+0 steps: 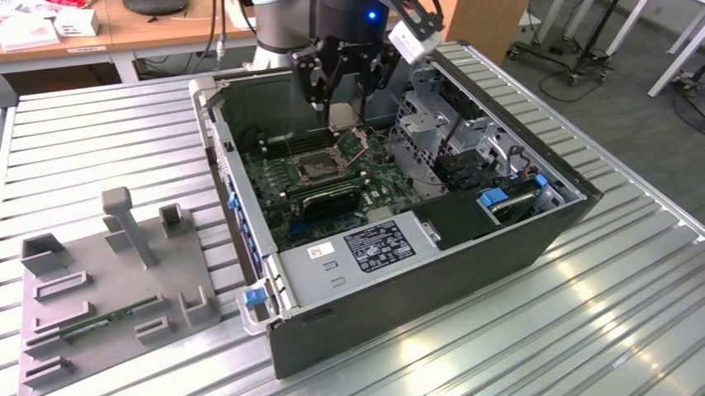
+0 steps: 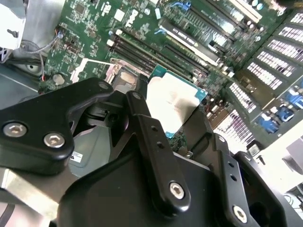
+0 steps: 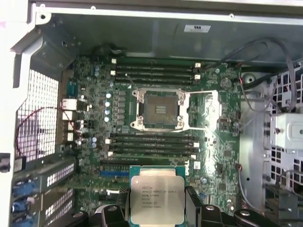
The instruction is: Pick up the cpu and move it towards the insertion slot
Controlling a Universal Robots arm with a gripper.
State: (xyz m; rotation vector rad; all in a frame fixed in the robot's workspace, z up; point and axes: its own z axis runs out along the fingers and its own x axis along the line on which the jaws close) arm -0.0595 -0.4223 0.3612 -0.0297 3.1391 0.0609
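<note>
From my remote station I find the black two-fingered gripper (image 1: 342, 103) at the upper centre of the exterior view, hanging over the open dark-grey computer case (image 1: 441, 272) that lies on its side on the ribbed metal table (image 1: 99, 140). Its fingers (image 2: 156, 156) are closed narrowly on the cpu (image 3: 157, 198), a small flat square chip with a silvery metal top and a blue-green rim; in the first wrist view it sits at the lower centre of the frame, clamped by two opposite edges, face towards the camera and held flat. I judge the edge grip is chosen to keep the contact side untouched and the chip level with the board. The insertion slot (image 3: 159, 109), a square dark socket in a silvery metal frame, lies at the centre of that frame, uncovered, with its retaining frame and lever (image 3: 208, 111) swung aside, evidently to admit the chip. The cpu is clear of the green circuit board (image 3: 222, 156) and not yet above the socket; a bank of long black memory slots (image 3: 154, 142) lies between them in that view.
</note>
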